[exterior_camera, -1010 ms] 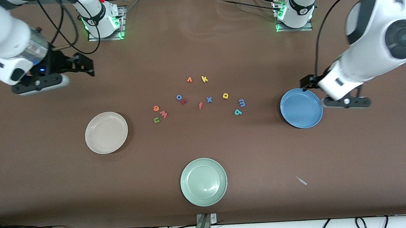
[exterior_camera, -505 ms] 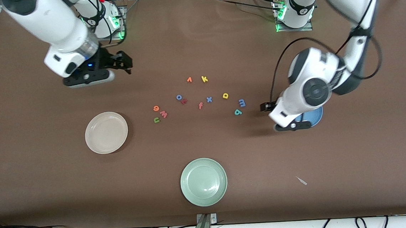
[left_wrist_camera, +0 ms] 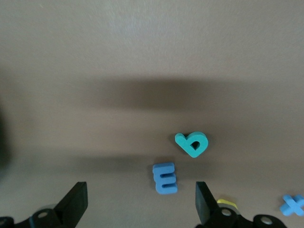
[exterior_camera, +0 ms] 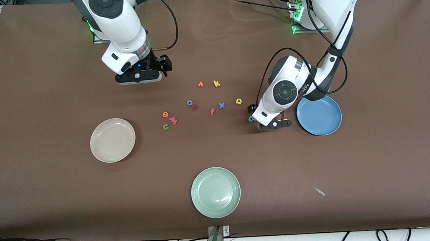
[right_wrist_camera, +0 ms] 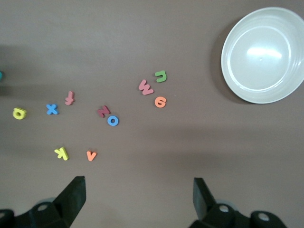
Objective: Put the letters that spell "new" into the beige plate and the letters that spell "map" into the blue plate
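Nearest the camera, the green plate (exterior_camera: 216, 192) sits at six o'clock of the letter cluster. At eight o'clock, the beige plate (exterior_camera: 112, 140); at four, the blue plate (exterior_camera: 319, 114). Green n (exterior_camera: 166, 127), pink w (exterior_camera: 173, 120) and orange e (exterior_camera: 165, 114) lie on the table. Left tool (exterior_camera: 252, 109), fingers spread and empty, hovers over blue m (left_wrist_camera: 165, 178) and teal a (left_wrist_camera: 192, 144); yellow p (exterior_camera: 239, 101) sits beside. Right tool (exterior_camera: 166, 64), released, hangs over bare table at eleven o'clock.

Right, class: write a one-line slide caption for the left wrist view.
Open left gripper hovers over the periwinkle-blue foam letter "m", with the teal foam letter "a" beside it.
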`<state>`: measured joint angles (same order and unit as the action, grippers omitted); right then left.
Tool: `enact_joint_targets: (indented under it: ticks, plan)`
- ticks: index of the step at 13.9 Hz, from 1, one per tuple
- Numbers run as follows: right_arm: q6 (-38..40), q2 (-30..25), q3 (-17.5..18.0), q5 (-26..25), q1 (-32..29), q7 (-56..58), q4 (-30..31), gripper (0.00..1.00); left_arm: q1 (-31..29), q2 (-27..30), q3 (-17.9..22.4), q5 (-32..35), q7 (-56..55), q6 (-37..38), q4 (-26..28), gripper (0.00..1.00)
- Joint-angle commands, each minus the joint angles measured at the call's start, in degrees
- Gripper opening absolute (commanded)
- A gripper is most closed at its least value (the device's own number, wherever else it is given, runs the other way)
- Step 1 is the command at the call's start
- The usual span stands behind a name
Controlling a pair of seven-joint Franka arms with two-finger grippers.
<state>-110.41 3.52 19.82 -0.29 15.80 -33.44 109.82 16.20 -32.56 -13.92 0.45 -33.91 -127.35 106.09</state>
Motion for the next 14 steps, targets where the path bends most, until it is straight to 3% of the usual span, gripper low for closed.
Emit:
enact_joint_targets:
  ticks: [1,6,9,11,13,14]
  plan:
    - [-5.15,0.43,-0.13,-0.85,-0.15,-0.66,4.16,1.0,1.72,1.72,0.39,-0.62,-0.46,-2.99,4.56,1.0]
    - [-12.18,3.95,-0.48,-1.29,-0.24,-1.28,8.73,1.0,2.78,-0.22,0.39,-0.53,-0.54,-5.8,4.56,0.95]
    - [-18.25,6.05,-0.66,-3.13,-0.59,-1.63,12.43,1.0,2.95,-0.92,0.39,-0.36,-0.54,-6.67,4.47,0.85]
    - [-22.2,8.16,-1.01,-4.18,-0.59,-2.95,14.01,1.0,2.96,-1.36,0.47,-0.36,-0.54,-7.12,4.47,0.69]
    - [-26.59,10.71,-2.41,-5.24,-0.59,-3.21,15.16,1.0,3.22,-2.32,0.47,-0.36,-0.54,-8.52,4.47,0.63]
    - [-28.79,11.76,-2.77,-5.68,-0.59,-3.21,15.86,1.0,3.13,-2.5,0.47,-0.36,-0.54,-8.52,4.3,0.52]
